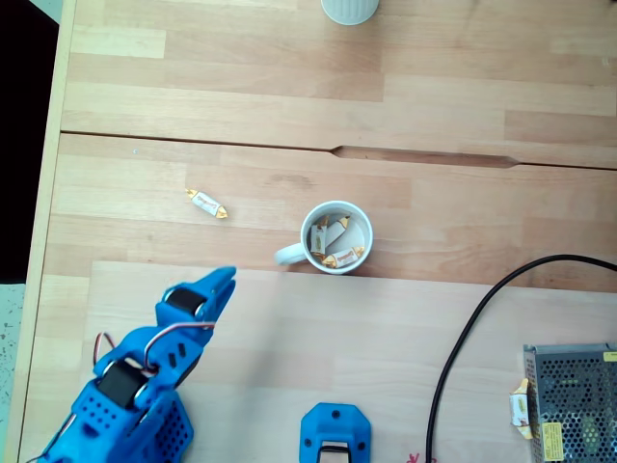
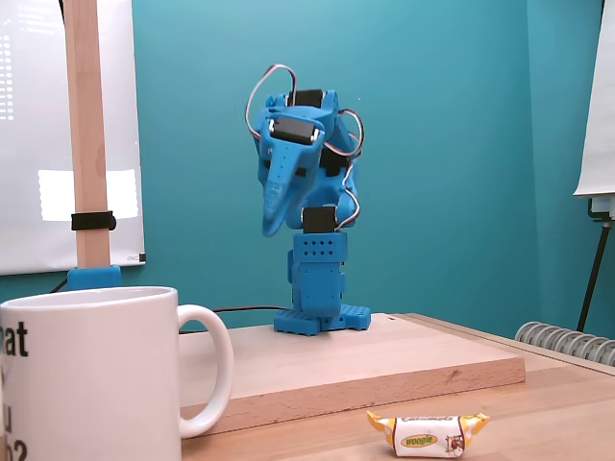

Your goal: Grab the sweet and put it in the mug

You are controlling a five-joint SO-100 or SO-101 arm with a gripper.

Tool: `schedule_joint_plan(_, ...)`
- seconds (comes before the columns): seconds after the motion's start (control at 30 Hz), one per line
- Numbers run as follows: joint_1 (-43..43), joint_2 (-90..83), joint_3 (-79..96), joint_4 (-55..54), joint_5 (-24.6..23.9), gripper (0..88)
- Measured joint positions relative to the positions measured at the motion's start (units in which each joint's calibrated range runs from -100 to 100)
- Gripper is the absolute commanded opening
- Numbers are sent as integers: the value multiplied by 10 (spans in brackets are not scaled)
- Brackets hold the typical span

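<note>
We see the light butcher-block wooden table (image 1: 405, 106) bearing the blue plastic robot arm (image 1: 135, 395). Its two-finger gripper (image 1: 224, 280), jaws together and empty, is raised above the table, near the small round white ceramic mug (image 1: 337, 237), handle side. Several wrapped candies lie inside this mug. The tiny cream-wrapped sweet (image 1: 206, 203) with yellowish twisted ends lies on the table, apart from the mug, beyond its handle.

A ribbed cup (image 1: 349, 10), black cable (image 1: 469, 323) and metal box (image 1: 571, 400).
</note>
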Motion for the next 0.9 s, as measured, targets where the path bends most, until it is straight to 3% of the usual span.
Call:
schedule_joint_plan(0.4, -1, 202, -78, -7, 0, 97)
schedule_joint_plan(0.9, -126, 214, -82, -7, 0, 93)
